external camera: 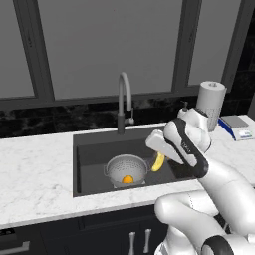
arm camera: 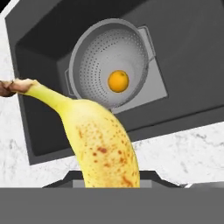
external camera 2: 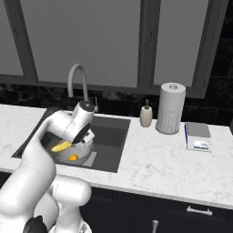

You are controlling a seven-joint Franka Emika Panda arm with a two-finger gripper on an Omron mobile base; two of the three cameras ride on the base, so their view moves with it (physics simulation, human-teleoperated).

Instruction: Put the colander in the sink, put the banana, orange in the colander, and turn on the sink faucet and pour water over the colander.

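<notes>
The silver perforated colander stands on the bottom of the dark sink. The orange lies inside the colander. My gripper hangs above the sink, just right of the colander, shut on the yellow banana. The banana's stem end points away from the hand, and its speckled body hides the fingertips in the hand view. The grey gooseneck faucet stands behind the sink; no water shows at its spout.
A white paper-towel roll and a soap bottle stand on the marble counter right of the sink. A blue-edged scale lies further right. Windows rise behind the counter.
</notes>
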